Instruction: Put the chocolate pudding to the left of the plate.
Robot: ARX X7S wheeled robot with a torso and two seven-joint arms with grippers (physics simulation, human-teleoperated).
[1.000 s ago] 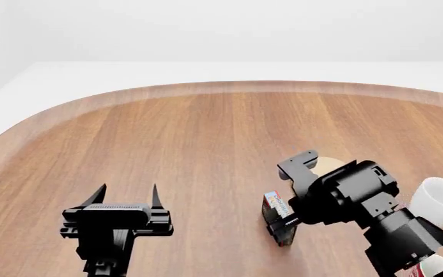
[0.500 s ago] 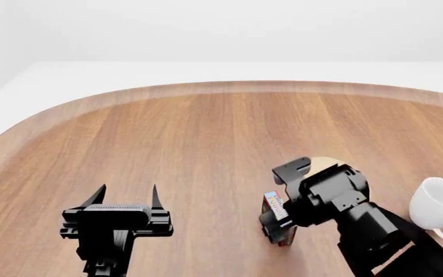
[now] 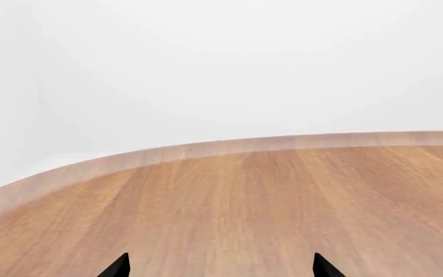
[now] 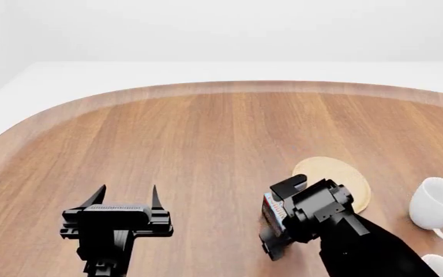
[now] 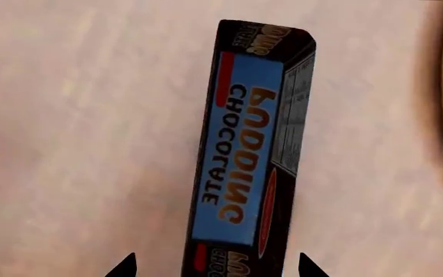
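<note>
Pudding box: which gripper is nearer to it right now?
Right. The right gripper sits directly over the pudding box, jaws spread to either side of it. The left gripper hovers open over bare table, well off to the box's left.

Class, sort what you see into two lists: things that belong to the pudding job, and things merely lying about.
Belongs to the job:
chocolate pudding
plate
right gripper, over the pudding

Lying about:
white mug
left gripper, idle
</note>
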